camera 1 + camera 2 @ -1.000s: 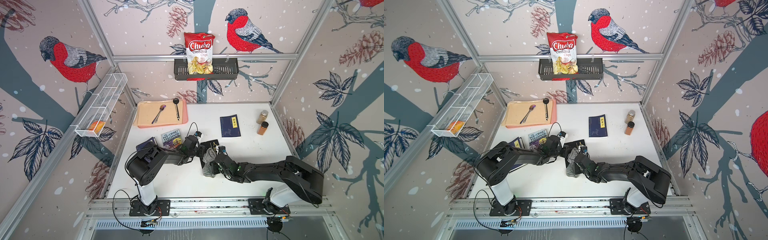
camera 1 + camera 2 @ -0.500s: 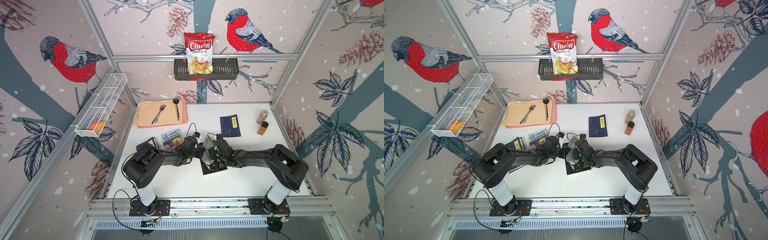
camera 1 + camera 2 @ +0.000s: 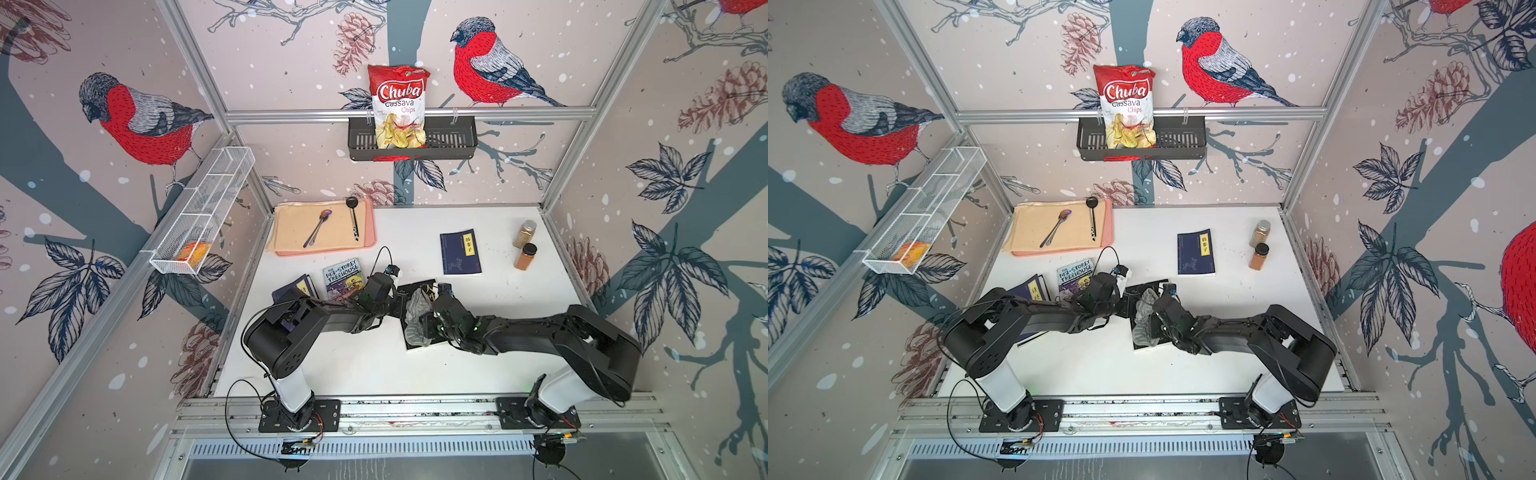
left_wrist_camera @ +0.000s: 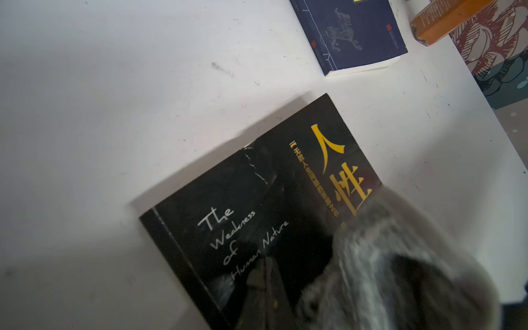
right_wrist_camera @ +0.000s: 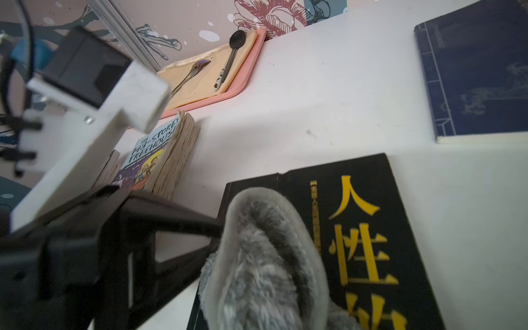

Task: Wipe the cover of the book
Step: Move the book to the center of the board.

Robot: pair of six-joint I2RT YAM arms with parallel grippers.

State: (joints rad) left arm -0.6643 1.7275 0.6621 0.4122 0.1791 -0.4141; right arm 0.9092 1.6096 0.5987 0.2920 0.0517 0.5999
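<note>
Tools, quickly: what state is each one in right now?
Left tool: shut, holding nothing, tips resting on the black book.
Right tool: shut on the grey cloth, which lies on that book's cover.

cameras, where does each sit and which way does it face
Top view: high behind the arms, looking down on the table; both arms show.
Top view: stereo twin, same scene and arms.
Left wrist: on the left arm, looking along the black book toward the blue book; left tool tip, dim.
Right wrist: on the right arm, facing the tray; left tool shows.
Shared: both wrists see black book, grey cloth.
</note>
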